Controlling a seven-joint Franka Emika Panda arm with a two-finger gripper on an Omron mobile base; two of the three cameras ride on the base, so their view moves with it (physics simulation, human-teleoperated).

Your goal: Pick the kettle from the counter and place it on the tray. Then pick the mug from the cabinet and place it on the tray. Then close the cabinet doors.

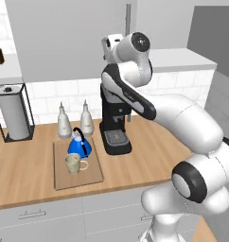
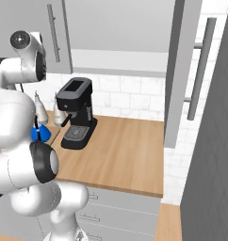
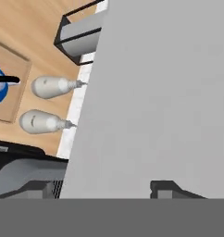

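The blue kettle point(image 1: 80, 144) and the beige mug point(image 1: 74, 163) both sat on the wooden tray point(image 1: 90, 176), just left of the espresso machine point(image 1: 114, 124) on the counter point(image 1: 149, 151), so closing the cabinet looked like the remaining step. The gripper point(image 3: 104, 190) was raised above the machine, close against a grey cabinet door point(image 3: 164, 92), probably to push it. Its fingers stood spread, grasping nothing. Another door point(image 2: 179, 70) hung open well right of the machine.
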